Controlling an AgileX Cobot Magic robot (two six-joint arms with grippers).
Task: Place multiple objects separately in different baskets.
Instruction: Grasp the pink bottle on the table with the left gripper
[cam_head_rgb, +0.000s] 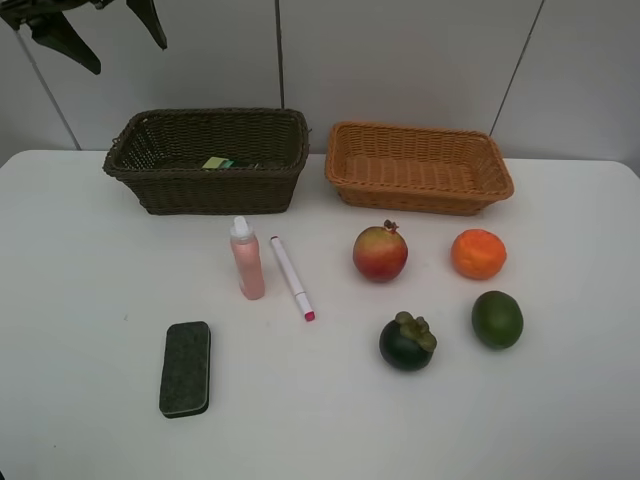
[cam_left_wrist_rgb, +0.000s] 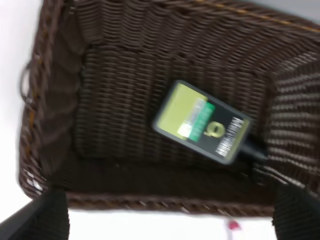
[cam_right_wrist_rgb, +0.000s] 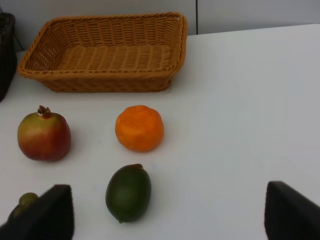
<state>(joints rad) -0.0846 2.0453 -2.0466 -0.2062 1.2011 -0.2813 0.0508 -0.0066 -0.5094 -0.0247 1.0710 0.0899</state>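
The dark green bottle (cam_left_wrist_rgb: 202, 122) lies on its side on the floor of the dark brown basket (cam_head_rgb: 205, 160); most of its label (cam_head_rgb: 220, 162) shows from above. My left gripper (cam_head_rgb: 110, 35) hangs high over that basket's back left, open and empty, with its fingertips (cam_left_wrist_rgb: 45, 217) wide apart. The light tan basket (cam_head_rgb: 418, 167) holds nothing. In front of the baskets are the pink bottle (cam_head_rgb: 247, 260), upright, and the marker (cam_head_rgb: 292, 278), eraser (cam_head_rgb: 185, 368), pomegranate (cam_head_rgb: 380, 253), orange (cam_head_rgb: 478, 253), lime (cam_head_rgb: 497, 319) and mangosteen (cam_head_rgb: 407, 341). My right gripper (cam_right_wrist_rgb: 170, 215) is open above the table near the lime (cam_right_wrist_rgb: 128, 192).
The white table (cam_head_rgb: 560, 400) ends at a pale wall behind the baskets. The two baskets stand side by side with a narrow gap between them. The right arm is outside the exterior high view.
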